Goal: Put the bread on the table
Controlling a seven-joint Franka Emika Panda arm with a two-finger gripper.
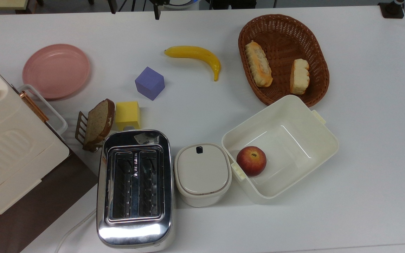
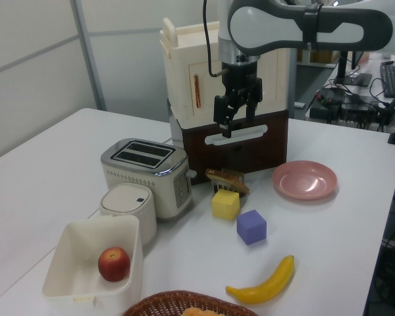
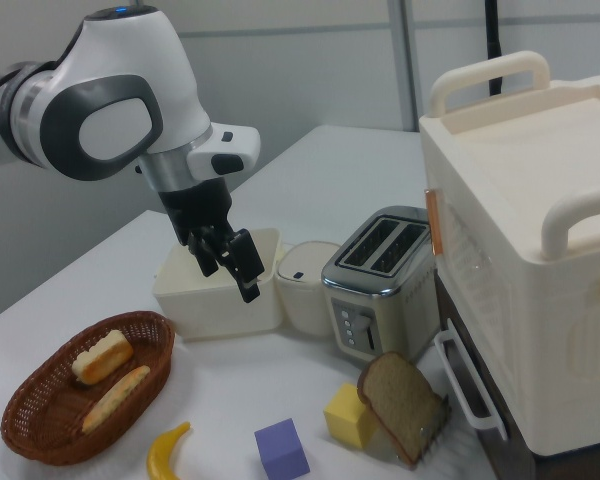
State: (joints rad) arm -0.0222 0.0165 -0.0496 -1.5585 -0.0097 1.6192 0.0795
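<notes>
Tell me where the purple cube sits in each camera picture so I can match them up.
Top view: the purple cube is left of centre, up and right of the yellow block.
Left view: the cube is right of centre, down and right of the block.
Right view: the cube is at the bottom edge, left of the block.
Shared landmark: the yellow block.

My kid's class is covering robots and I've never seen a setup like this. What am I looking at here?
It is a white robot arm ending in a two-finger gripper, open, holding nothing, hanging above the table. One picture looks straight down; the other two look from different sides. A wicker basket holds the short pale bread and a longer roll. Also there: a banana, purple cube, yellow cube, brown bread slice in a rack, pink plate, toaster, lidded container, and an open bin holding an apple.
</notes>
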